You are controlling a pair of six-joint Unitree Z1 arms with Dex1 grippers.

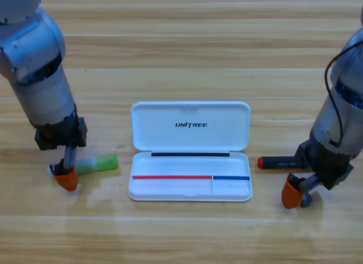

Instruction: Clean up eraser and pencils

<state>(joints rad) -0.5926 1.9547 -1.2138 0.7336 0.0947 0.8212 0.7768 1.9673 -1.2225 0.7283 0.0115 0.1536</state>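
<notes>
The translucent light green pencil (97,163) lies flat on the table left of the open white case (190,191). Its pale end reaches my left gripper (67,176), which points down at the table right beside it. The black pencil with red ends (277,162) lies right of the case. Its far end is hidden behind my right gripper (295,193), which hangs low just in front of and to the right of it. The case's tray holds no pencil. A small dark blue eraser shows partly behind my right gripper's orange fingertip in the high view.
The case's lid (190,125) lies open flat behind its tray, marked UNITREE. The left arm's grey body (34,76) fills the upper left corner. The right arm (340,122) stands along the right edge.
</notes>
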